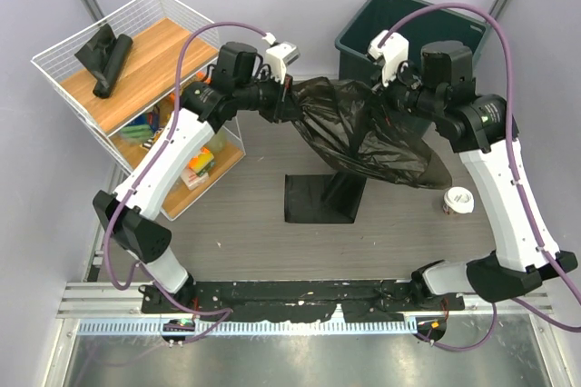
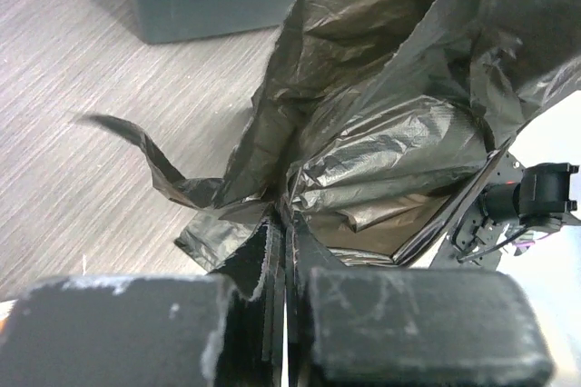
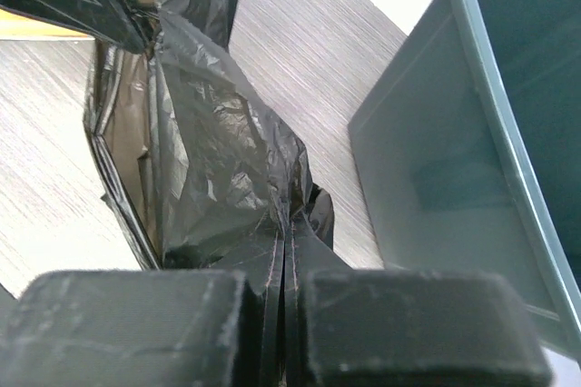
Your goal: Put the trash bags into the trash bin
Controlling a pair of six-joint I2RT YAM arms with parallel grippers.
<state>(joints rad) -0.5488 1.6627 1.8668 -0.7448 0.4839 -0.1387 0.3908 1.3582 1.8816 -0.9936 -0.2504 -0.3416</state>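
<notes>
Top view: the big black sack (image 1: 363, 133) hangs btwn the two arms. The left fingers (image 1: 285, 100) are pinched shut on one edge of it. The right fingers (image 1: 388, 87) are pinched shut on the other edge. The trash bin (image 1: 363, 28) sits just behind the right fingers, well away from the left ones. The sack is not in it yet. Its belly sags low under both sets of fingers, near the counter (image 1: 272, 242). More bags wait: a flat sheet (image 1: 318, 198) under the sack, and a roll (image 1: 104, 58) on the wire shelf (image 1: 91, 27), far out past the left fingers.

Left wrist view: fingers closed tight w/ only a thin bit of plastic btwn them. The sack opens wide right in front. Risk: so little is held that a hard tug may pull it out or rip it.

Right wrist view: fingers shut too, w/ a thin fold of sack in the tips. The bin wall stands close on the right of the fingers. Risk: if the arms go over too low, the saggy belly may catch the rim or push the bin. If one side slips, the sack prob. drops outside. A paper cup (image 1: 458, 201) by the sack's low end could get knocked over.
</notes>
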